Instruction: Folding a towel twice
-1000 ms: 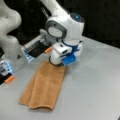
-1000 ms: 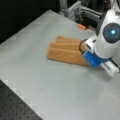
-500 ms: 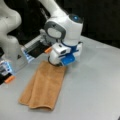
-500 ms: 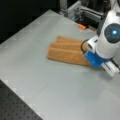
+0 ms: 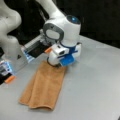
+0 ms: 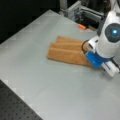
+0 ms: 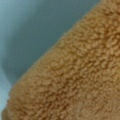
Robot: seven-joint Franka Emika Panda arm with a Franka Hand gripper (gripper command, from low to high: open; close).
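Towel (image 5: 45, 86) lies folded lengthwise — end effector (image 5: 58, 65) at its end, fingers hidden, grip unreadable.

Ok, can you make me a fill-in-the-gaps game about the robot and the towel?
1. The towel on the table is colored ____.
2. The towel is not spread flat; it lies ____ into a long strip.
3. In a front view, the robot's hand is down at the towel's ____ end.
4. The wrist view is filled mostly by the fuzzy ____.

Missing words: orange-brown; folded; top; towel
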